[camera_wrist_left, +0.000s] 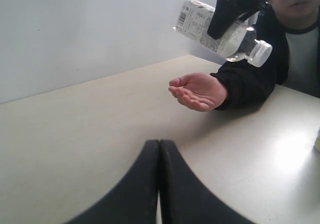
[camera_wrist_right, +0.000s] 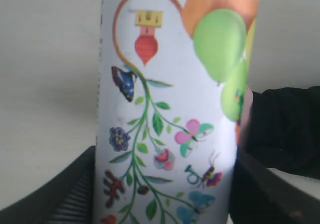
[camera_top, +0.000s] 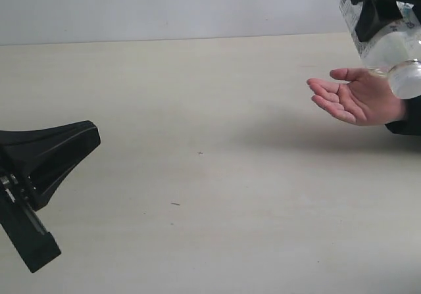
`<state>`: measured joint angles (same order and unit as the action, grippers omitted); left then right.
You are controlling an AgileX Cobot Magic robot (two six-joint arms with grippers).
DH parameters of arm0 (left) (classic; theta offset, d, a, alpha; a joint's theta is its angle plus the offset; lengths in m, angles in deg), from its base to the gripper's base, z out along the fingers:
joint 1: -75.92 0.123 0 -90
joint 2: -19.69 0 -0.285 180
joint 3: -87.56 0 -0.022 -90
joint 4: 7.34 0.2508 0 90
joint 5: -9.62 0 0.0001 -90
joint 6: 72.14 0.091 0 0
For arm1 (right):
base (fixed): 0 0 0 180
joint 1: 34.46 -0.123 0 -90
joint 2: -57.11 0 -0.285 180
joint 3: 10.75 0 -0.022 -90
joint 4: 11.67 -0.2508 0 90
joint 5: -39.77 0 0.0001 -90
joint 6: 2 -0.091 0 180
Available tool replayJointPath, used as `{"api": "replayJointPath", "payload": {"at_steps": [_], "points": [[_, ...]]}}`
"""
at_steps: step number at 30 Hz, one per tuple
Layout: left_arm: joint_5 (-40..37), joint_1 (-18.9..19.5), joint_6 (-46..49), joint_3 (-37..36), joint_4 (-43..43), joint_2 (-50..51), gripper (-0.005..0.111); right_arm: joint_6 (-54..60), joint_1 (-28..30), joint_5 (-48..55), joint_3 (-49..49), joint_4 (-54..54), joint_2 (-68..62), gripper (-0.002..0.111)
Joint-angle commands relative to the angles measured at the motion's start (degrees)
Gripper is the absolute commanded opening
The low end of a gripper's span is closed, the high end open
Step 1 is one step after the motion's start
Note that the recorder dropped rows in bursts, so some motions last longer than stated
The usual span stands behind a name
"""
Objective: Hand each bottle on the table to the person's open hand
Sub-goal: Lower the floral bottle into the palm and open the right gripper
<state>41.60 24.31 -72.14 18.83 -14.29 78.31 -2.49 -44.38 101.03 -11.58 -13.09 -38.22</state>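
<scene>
Exterior view, from the left: left gripper (camera_top: 91, 135) high over the table (camera_top: 197, 110), jaws pressed together, nothing between them. Far ahead of those closed jaws, the person's open hand (camera_top: 355, 98), palm up, just over the tabletop. Above the heel of the palm, the whitish bottle (camera_top: 388, 44), clamped across its body between the jaws of the right gripper (camera_top: 373, 8), tilted with the white cap (camera_top: 408, 78) pointing down toward the wrist. From the left wrist view, cap apart from the hand, with a gap under it. From the right wrist view, flowered label (camera_wrist_right: 165, 108) filling the space between the two dark fingers (camera_wrist_right: 60, 194).

Probably the hand-over step for this bottle: carried, not yet delivered. Next move, as a judgement: lower the bottle over the middle of the palm until resting there below the jaws, then open the jaws and lift away. Risk of rolling off if released too high.
</scene>
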Motion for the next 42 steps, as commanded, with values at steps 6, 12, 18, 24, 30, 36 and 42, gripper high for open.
{"api": "replayJointPath", "payload": {"at_steps": [6,12,18,24,30,36,42], "points": [[0.4,-0.4,0.0,-0.3,-0.6,-0.4,0.001,-1.8,-0.1,-12.7,10.3,2.1,-0.5,0.000],[0.4,-0.4,0.0,-0.3,-0.6,-0.4,0.001,-2.5,-0.1,-13.3,10.3,2.5,-4.8,0.000],[0.4,-0.4,0.0,-0.3,-0.6,-0.4,0.001,-2.6,-0.1,-15.0,10.3,3.3,-10.0,0.000],[0.4,-0.4,0.0,-0.3,-0.6,-0.4,0.001,-2.8,-0.1,-16.8,10.3,3.3,-11.9,0.000],[0.4,-0.4,0.0,-0.3,-0.6,-0.4,0.001,-3.2,-0.1,-17.5,10.3,3.3,-11.9,0.021],[0.4,-0.4,0.0,-0.3,-0.6,-0.4,0.001,-3.2,-0.1,-17.5,10.3,3.3,-11.9,0.073],[0.4,-0.4,0.0,-0.3,-0.6,-0.4,0.001,-3.2,-0.1,-17.5,10.3,3.3,-11.9,0.090]]}}
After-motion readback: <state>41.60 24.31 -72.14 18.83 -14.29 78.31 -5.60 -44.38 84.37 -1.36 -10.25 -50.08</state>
